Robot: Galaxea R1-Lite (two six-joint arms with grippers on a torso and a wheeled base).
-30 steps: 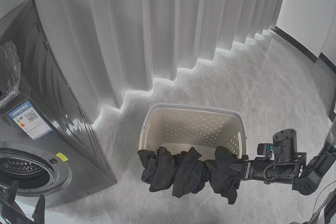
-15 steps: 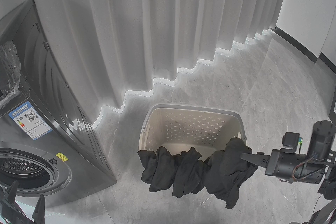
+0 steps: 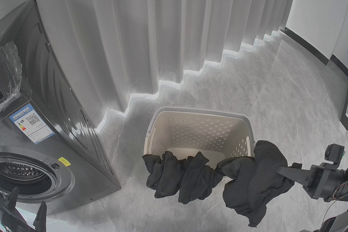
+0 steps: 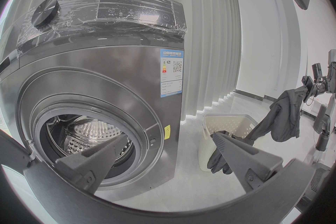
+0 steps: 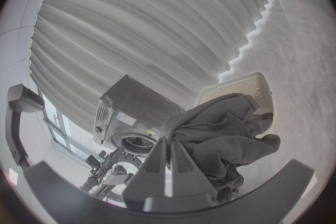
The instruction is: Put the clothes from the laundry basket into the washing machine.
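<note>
A white laundry basket (image 3: 198, 114) stands on the floor in the middle of the head view. A dark garment (image 3: 181, 174) hangs over its near rim, and one end (image 3: 259, 178) is lifted out to the right. My right gripper (image 3: 281, 170) is shut on that raised end of the garment (image 5: 224, 130), right of the basket. The grey washing machine (image 3: 47, 127) stands at the left with its round drum opening (image 4: 87, 140) uncovered. My left gripper (image 4: 168, 151) hangs open in front of the drum, holding nothing.
White curtains (image 3: 163, 19) hang behind the basket and the machine. Bare grey floor (image 3: 290, 91) spreads to the right of the basket, up to a wall with a dark skirting (image 3: 308, 48).
My right gripper has pulled up and a little to the right, drawing the garment's end farther out of the basket. The left arm has kept still.
</note>
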